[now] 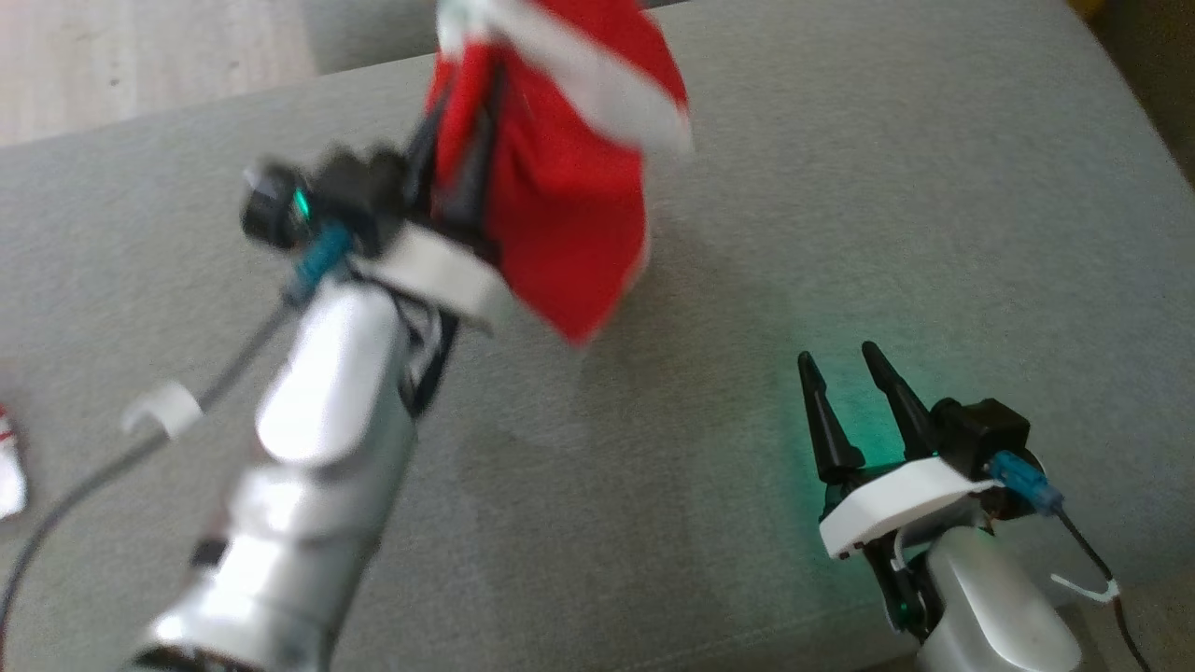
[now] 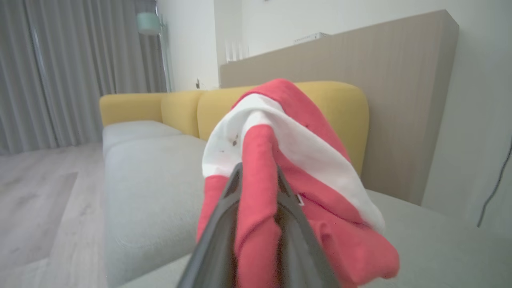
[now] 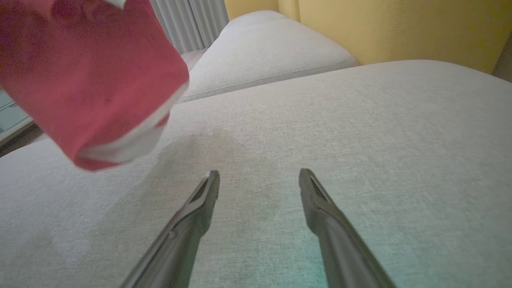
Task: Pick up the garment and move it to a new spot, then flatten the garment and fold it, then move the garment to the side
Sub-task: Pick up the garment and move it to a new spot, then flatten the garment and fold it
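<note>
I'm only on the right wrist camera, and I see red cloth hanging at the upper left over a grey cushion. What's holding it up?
Observer: The left gripper. In its own wrist view, a fold of the jersey is pinched between its two fingers.
Operator: Anything else lying nearby?
Observer: Yes, a small white and red thing at the head view's left edge, by the grey cushion. It is cut off, so I cannot tell what it is.
Operator: Is the cloth bunched or spread out?
Observer: Bunched. In the left wrist view it drapes over the fingertips, with a broad white band across the top.
</note>
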